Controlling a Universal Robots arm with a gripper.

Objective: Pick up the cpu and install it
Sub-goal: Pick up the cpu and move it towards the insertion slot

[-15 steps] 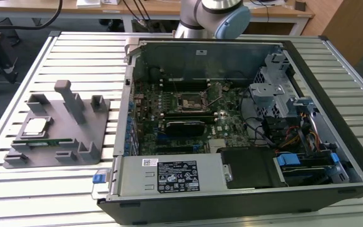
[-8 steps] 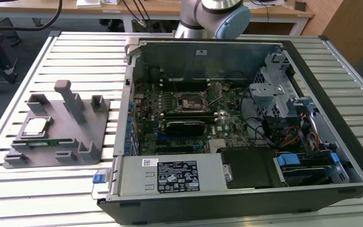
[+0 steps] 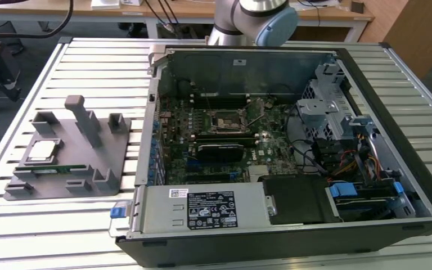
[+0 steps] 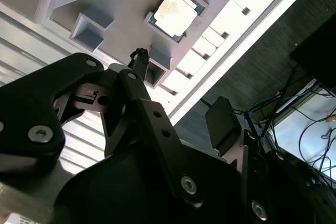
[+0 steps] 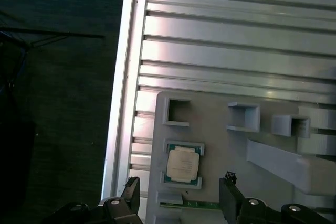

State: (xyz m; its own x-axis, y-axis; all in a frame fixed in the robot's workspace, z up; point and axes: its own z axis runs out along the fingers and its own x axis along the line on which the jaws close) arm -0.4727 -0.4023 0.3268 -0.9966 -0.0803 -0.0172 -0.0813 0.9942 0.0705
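The hand (image 5: 181, 202) stands part open in both wrist views. Its two dark fingers (image 5: 231, 203) are well apart and nothing is held between them. The hand hangs above the grey fixture plate (image 5: 220, 156) and touches nothing on it.

The cpu (image 5: 182, 163) lies flat beneath the hand, in line with the gap between the fingers. It sits in a shallow square seat on the fixture plate, its pale metal top facing up and a thin dark green edge showing around it. In the second wrist view the cpu (image 4: 173, 14) lies beyond the fingertips, clear of both.

Just beside the cpu seat, a long green memory stick (image 3: 54, 169) lies in its own slot on the plate. Several grey blocks and open square pockets stand around both parts.

The fixture plate rests on a ribbed metal tabletop (image 3: 66, 225), at the exterior view's left. At the exterior view's right, an open computer case (image 3: 366, 79) lies on its side on the same tabletop. Its green motherboard (image 3: 269, 140) is exposed, with a square socket (image 3: 226, 119) near the middle. The arm (image 3: 250, 19) rises behind the far wall of the case.
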